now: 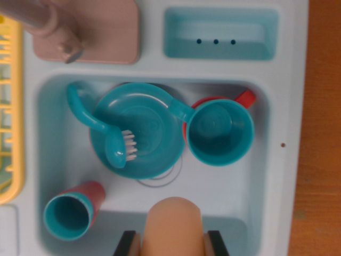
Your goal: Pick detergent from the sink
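Observation:
The detergent bottle, a rounded tan-orange shape, fills the bottom centre of the wrist view, close to the camera. My gripper stands around it, one black finger on each side, pressed against its flanks. Below it lies the pale blue toy sink. The bottle hides part of the sink's near wall.
In the basin lie a teal plate with a teal brush across it, a teal cup over a red one, and a small teal-and-red cup. A pink faucet, soap tray, yellow rack and wooden table surround it.

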